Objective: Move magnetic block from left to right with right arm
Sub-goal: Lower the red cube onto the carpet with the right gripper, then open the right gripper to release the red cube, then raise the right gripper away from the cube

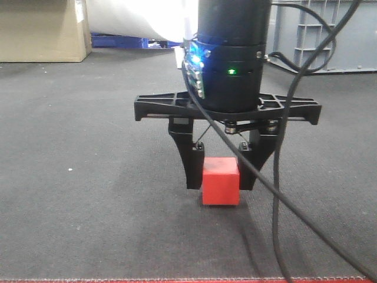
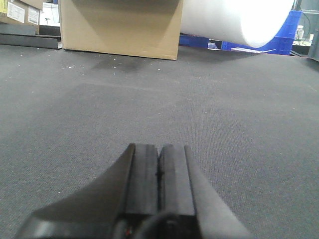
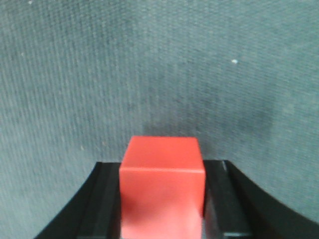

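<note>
The magnetic block is a small red cube on the dark grey mat, near the front edge. My right gripper comes straight down over it, one black finger pressed against each side of the cube. In the right wrist view the block fills the gap between both pads of the right gripper. Whether the block touches the mat cannot be told. My left gripper is held level, well above bare mat, with its pads pressed together and nothing between them.
A cardboard box stands at the back left, with a white roll and blue crates beside it. A grey crate is at the back right. Black cables hang off the right arm. A red frame edge borders the mat's front.
</note>
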Robot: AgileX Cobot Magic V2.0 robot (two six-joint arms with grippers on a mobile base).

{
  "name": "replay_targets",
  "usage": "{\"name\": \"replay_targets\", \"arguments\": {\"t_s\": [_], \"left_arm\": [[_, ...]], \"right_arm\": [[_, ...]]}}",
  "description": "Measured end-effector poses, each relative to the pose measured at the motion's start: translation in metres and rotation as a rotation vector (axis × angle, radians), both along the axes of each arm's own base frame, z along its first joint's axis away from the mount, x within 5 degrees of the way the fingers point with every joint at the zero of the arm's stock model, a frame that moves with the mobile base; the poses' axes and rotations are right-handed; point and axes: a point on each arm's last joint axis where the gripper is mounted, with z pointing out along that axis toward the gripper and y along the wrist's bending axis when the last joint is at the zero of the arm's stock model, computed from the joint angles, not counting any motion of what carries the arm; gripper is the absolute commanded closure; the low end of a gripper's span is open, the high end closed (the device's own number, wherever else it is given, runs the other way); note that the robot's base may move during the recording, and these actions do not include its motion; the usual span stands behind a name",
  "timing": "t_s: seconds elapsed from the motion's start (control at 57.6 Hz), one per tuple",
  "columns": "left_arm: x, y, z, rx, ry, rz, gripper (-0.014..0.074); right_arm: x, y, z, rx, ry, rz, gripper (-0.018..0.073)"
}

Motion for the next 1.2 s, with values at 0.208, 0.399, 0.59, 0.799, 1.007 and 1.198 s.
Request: {"name": "replay_targets", "arguments": {"t_s": [0.208, 0.399, 0.59, 0.799, 1.007, 1.198], "left_arm": [[0.000, 0.000, 0.000, 0.000, 0.000, 0.000, 0.0722], [0.000, 0.000, 0.000, 0.000, 0.000, 0.000, 0.0722], [0.000, 0.000, 0.000, 0.000, 0.000, 0.000, 0.0722], [0.000, 0.000, 0.000, 0.000, 0.000, 0.000, 0.0722], [0.000, 0.000, 0.000, 0.000, 0.000, 0.000, 0.0722], [0.000, 0.000, 0.000, 0.000, 0.000, 0.000, 0.0722]], "right_arm": [[0.000, 0.002, 0.001, 0.000, 0.000, 0.002, 0.0165], [0.000, 0.002, 0.001, 0.000, 0.000, 0.002, 0.0070], [0.000, 0.001, 0.001, -0.004, -0.004, 0.004, 0.0070], [-0.001, -0.001, 0.008, 0.000, -0.027, 0.009, 0.0070], [-0.007, -0.012, 0.041, 0.027, -0.124, 0.045, 0.0071], [-0.023, -0.028, 0.066, 0.058, -0.214, 0.139, 0.0101]]}}
